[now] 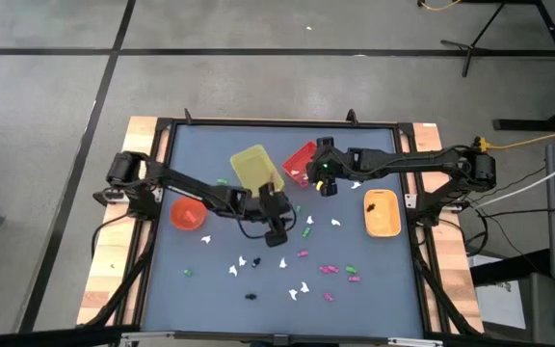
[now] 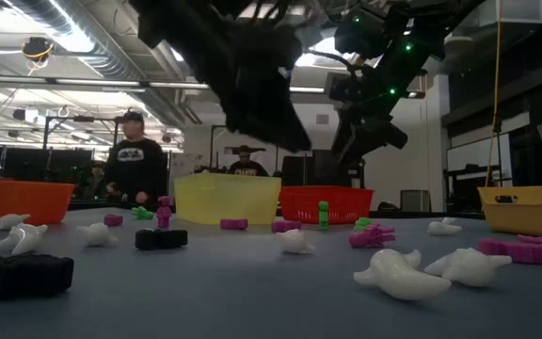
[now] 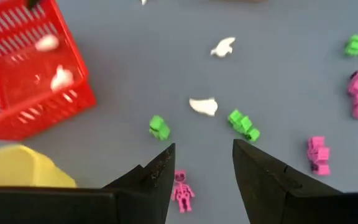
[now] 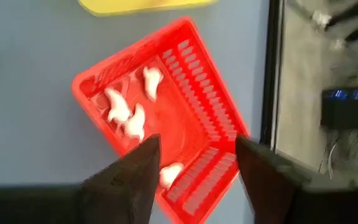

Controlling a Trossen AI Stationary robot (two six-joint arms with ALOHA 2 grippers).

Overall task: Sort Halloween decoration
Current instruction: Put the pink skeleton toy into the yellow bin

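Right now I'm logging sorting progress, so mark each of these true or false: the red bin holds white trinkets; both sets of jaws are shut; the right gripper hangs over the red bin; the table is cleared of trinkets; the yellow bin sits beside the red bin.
1. The red bin holds white trinkets. True.
2. Both sets of jaws are shut. False: the left gripper and right gripper are open and empty.
3. The right gripper hangs over the red bin. True.
4. The table is cleared. False: many trinkets still lie loose, such as a pink skeleton.
5. The yellow bin sits beside the red bin. True.
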